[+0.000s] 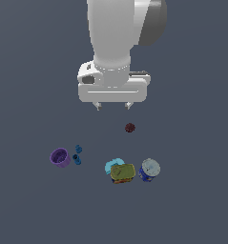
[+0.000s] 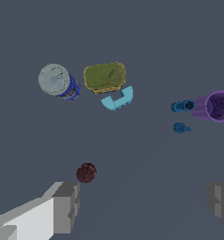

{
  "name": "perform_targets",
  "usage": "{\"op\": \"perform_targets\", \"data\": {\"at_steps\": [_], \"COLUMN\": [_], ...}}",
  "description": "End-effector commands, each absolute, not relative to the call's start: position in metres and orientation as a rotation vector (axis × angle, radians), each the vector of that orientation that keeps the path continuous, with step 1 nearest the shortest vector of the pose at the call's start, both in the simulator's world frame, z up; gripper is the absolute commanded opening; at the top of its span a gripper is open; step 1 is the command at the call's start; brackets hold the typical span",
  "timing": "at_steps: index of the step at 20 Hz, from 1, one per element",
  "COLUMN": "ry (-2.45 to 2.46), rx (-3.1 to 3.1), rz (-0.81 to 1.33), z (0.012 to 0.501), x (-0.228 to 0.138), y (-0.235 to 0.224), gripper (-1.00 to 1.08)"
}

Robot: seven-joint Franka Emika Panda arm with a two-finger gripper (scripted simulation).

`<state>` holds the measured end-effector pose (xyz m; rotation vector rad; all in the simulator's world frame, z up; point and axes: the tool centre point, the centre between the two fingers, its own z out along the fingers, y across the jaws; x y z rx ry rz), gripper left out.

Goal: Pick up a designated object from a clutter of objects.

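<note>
cyan piece point(image 1: 114, 164) touches olive-yellow can point(image 1: 122, 173); above clear.

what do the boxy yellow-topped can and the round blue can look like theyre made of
Boxy can: probably metal with a printed label; the olive-yellow top looks dull, and the render leaves it open. Round blue can: likely metal, judging by its pale silvery lid above a blue label. Neither shows any clear shine.

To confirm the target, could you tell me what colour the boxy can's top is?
Olive-yellow; the boxy can shows it best in the wrist view.
</note>
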<state>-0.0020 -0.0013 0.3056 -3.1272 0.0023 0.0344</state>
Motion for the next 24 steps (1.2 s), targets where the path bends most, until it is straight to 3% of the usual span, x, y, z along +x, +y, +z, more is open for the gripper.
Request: {"op": "perform_targets", "data": {"at_steps": [1,24], "ry": [0.002,0.104], "rx": [-3.127,-3.138], "rz": [0.034,0.032], "z": [0.306,0.293], "x": [-0.002,0.011], "y": [-0.001,-0.005], "gripper": [1.0,1.0]}}
